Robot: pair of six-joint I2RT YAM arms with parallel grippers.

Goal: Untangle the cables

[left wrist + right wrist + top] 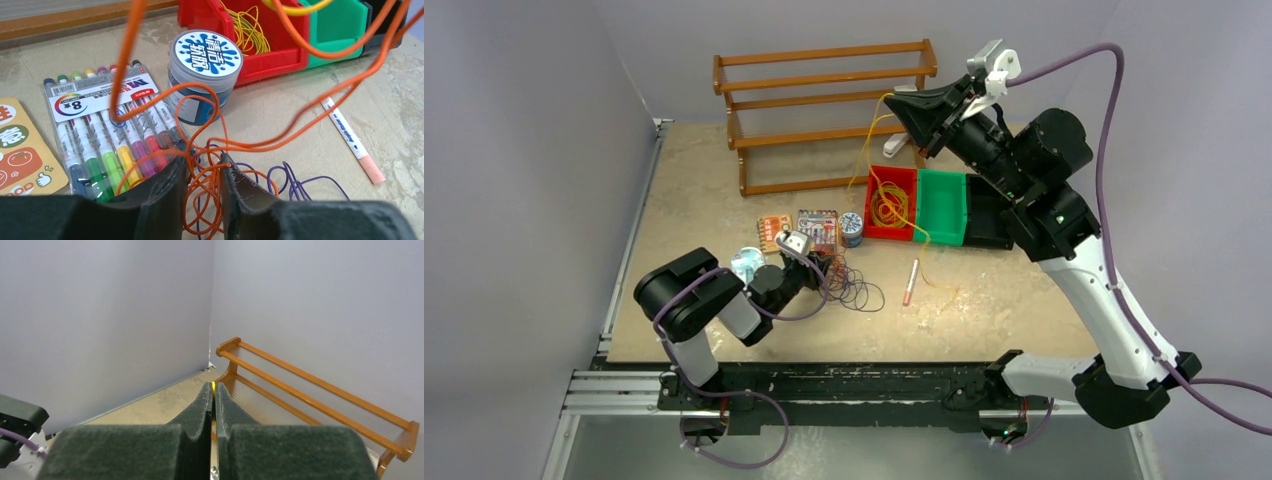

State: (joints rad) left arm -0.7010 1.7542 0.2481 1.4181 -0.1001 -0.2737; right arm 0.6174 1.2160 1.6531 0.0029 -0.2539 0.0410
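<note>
Nearest, the left gripper [204,160] sits low over the table [704,200]. Its fingers are a little apart, and several strands of the orange cables [220,146] run through the gap without looking pinched. Those orange loops rise from there and sweep up towards the bins. Just beyond the fingers the purple cables [300,182] lie in a loose heap on the table, mixed with the orange ones.

To the left lies a marker pack [110,135] with an orange card [20,150] beside it, and a round jar [200,75] stands upright just to the right of the pack. To the right a pen [352,142] lies by itself.

Farther back stand a red bin [280,60], a green bin [345,30] touching it, and a black bin [989,215] next along. A coil of yellow cables [250,32] lies in the red bin. One yellow cable [865,150] climbs out of it to the right gripper [213,390], which is raised above the bins and clenched on that strand. A yellow sliver shows between its closed fingers. A wooden rack [824,90] stands at the far edge.
</note>
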